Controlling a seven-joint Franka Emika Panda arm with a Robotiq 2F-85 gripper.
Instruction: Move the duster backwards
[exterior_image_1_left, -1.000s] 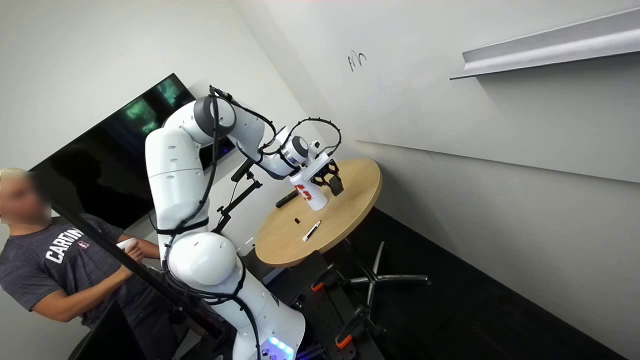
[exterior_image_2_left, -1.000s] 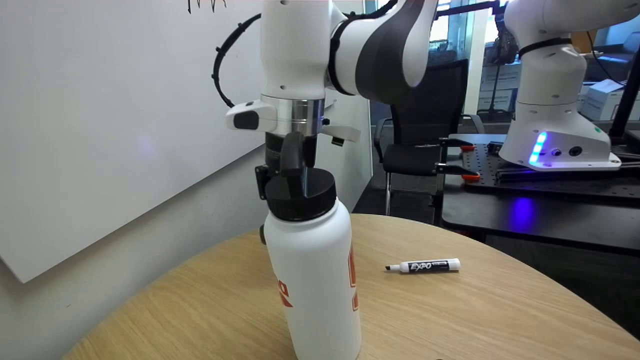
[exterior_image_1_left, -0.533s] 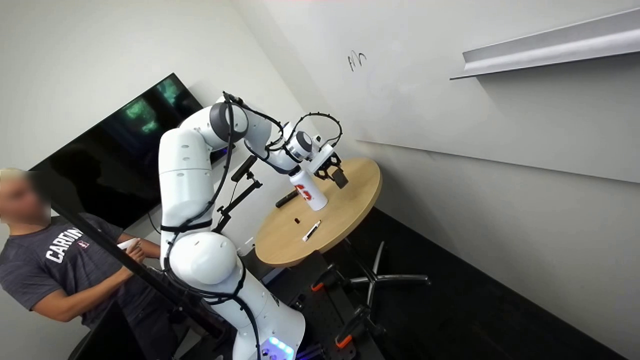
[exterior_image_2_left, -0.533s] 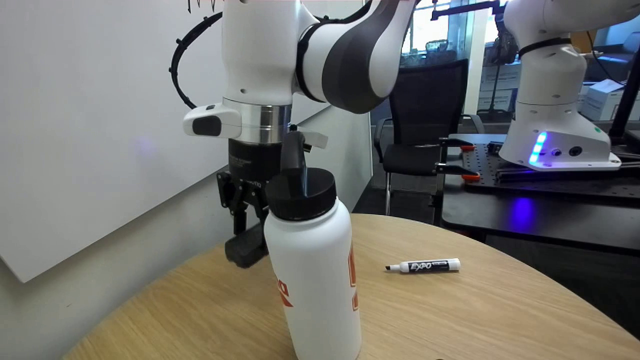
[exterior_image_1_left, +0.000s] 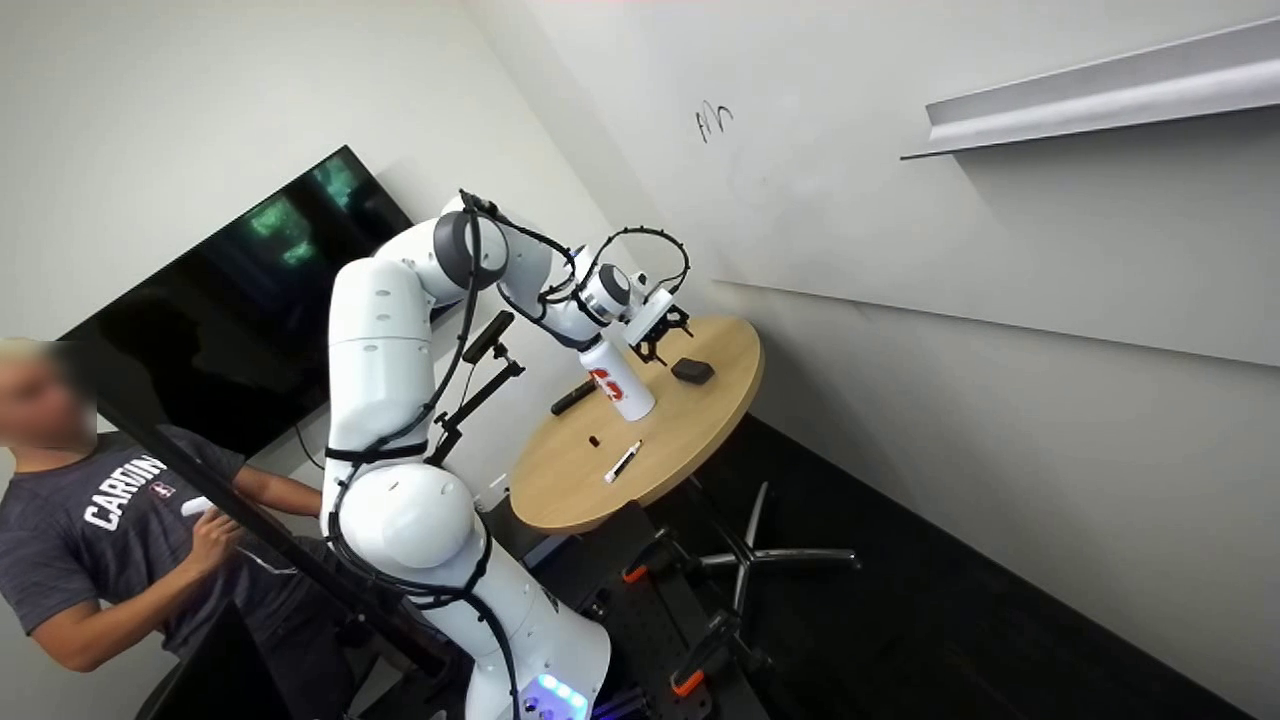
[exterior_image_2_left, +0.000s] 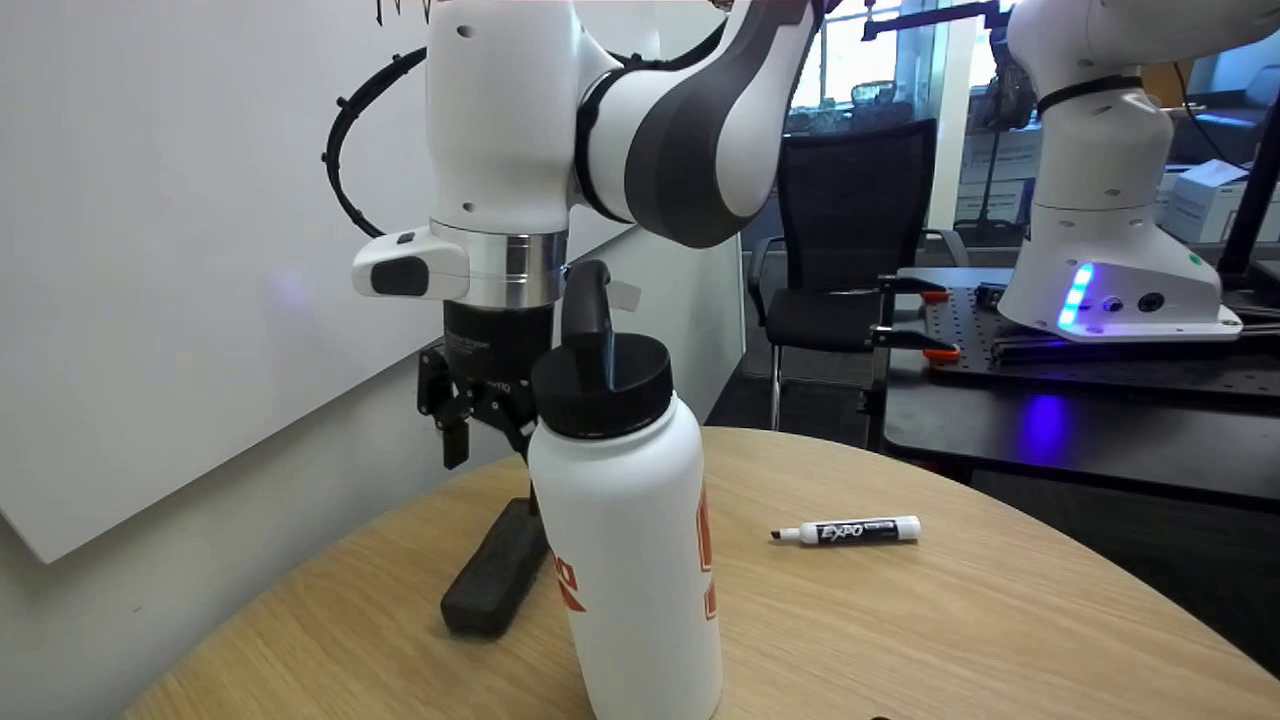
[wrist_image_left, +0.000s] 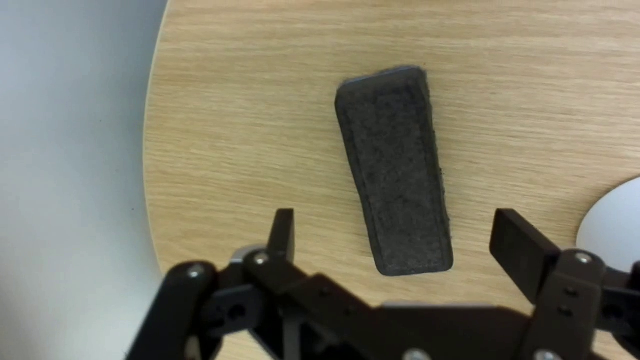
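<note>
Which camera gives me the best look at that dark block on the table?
The wrist view: it looks down on the dark block, its whole top large and unhidden. Both exterior views show it smaller on the table; in an exterior view, the white bottle seems to hide a bit of it.

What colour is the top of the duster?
The duster is dark charcoal grey on top, nearly black and faintly mottled; the wrist view shows it best.

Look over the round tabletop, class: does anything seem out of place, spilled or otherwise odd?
Yes: the marker lies uncapped, its dark tip exposed, so it might dry out. A small black piece, probably its cap, lies apart from it on the tabletop. No spill shows.
</note>
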